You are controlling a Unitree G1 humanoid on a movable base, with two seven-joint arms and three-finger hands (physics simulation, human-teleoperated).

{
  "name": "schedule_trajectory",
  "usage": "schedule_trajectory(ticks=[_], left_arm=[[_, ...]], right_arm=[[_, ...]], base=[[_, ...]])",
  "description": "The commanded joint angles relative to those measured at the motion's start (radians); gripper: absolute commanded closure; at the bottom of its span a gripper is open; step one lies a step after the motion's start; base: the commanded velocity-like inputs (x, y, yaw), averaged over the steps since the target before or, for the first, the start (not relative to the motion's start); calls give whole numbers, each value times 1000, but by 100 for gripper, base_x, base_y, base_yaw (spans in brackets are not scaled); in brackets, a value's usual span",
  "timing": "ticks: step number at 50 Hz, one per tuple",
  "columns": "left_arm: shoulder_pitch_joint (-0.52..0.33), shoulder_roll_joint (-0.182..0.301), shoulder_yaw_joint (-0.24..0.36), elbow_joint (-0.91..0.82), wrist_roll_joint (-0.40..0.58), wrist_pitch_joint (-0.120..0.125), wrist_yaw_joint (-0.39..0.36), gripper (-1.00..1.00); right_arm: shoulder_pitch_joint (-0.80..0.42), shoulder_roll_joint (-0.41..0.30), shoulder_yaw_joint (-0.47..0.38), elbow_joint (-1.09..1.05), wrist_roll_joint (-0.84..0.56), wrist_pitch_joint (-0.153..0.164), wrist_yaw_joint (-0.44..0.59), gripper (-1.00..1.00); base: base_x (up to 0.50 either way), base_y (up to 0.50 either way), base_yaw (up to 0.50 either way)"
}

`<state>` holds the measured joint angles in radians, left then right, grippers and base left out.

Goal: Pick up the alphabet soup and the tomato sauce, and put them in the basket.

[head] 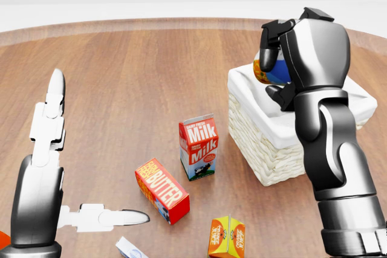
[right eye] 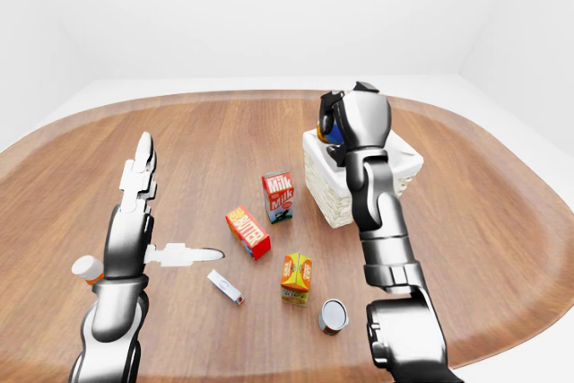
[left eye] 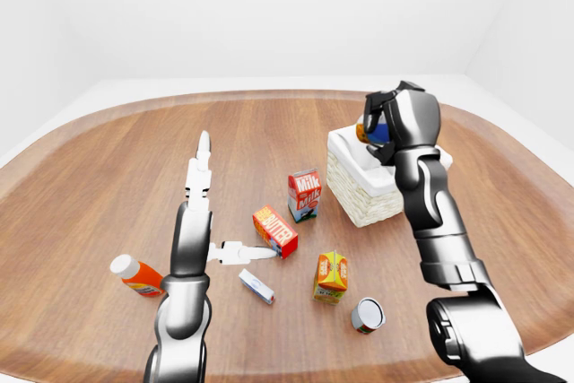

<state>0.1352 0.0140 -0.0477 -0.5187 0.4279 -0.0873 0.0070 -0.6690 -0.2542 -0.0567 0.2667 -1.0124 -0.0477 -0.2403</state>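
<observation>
Right hand (head: 275, 58) is clenched round a can (head: 270, 72) with a blue and orange label, holding it just above the basket (head: 272, 143) at about two o'clock in the head view (the label is too hidden to say whether this is the soup or the sauce). By my reading the step in hand is the drop: the can hangs over the white liner, not yet inside, so the next move calls for lowering it and letting the fingers go.

A second can (left eye: 367, 314) lies on the table (left eye: 108, 177) at five o'clock in the left-eye view, well apart from the basket, likely the other one to fetch. Between them stand the milk carton (head: 198, 147), butter box (head: 161, 190) and an orange carton (head: 227, 236). Left hand (head: 54, 167) hovers released at eight o'clock, fingers spread, grasping nothing.
</observation>
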Motion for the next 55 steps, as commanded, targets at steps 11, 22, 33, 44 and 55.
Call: schedule_trajectory(ticks=[11,22,33,44,55], left_arm=[[1,2,5,11,-1,0,6,-100],[0,0,5,8,-1,0,3,-100],[-2,1,5,15,-1,0,3,-100],[-3,1,5,14,-1,0,3,-100],[-1,1,5,7,-4,0,1,-100]], right_arm=[[-286,-81,34,623,-10,-40,-274,100],[-362,-73,64,777,-36,-40,-283,100],[-424,-51,90,911,-69,-40,-283,100],[-465,-17,101,996,-74,-40,-283,100],[-483,-21,94,1026,-71,-13,-283,100]], base=[[0,0,0],[0,0,0],[0,0,0],[0,0,0],[0,0,0]])
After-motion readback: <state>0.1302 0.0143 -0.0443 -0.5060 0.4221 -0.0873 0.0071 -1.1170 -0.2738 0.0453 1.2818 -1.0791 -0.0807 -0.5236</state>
